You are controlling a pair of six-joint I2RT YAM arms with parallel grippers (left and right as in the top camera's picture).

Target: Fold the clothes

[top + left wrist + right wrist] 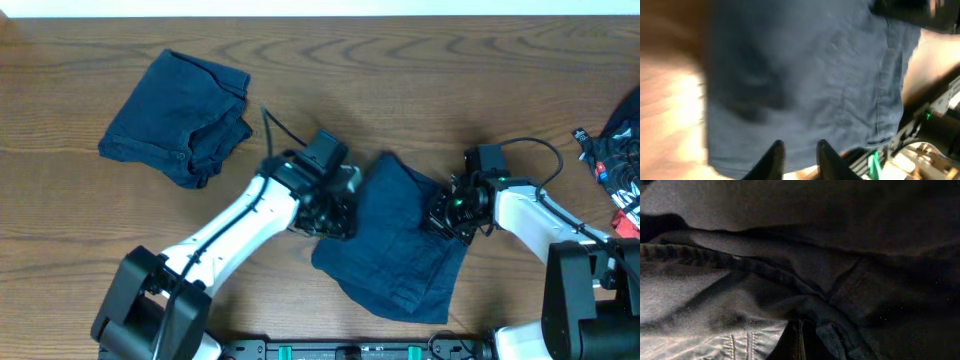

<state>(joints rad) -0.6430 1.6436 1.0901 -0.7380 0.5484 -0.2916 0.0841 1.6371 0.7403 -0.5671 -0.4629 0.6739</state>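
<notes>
A pair of dark navy shorts [400, 245] lies spread and rumpled at the centre of the table. A second pair [180, 118] lies folded at the back left. My left gripper [335, 215] hovers at the spread pair's left edge. In the left wrist view, this gripper [799, 146] is open, a narrow gap between its fingers, with cloth and table beyond. My right gripper [445, 212] is at the same pair's right edge. In the right wrist view, its fingers [799, 332] are pressed together, with a fold of the shorts [805, 280] bunched at the tips.
A black, red and white item [618, 160] lies at the right edge of the wooden table [400, 90]. The arm bases and a green-lit rail [350, 350] stand along the front edge.
</notes>
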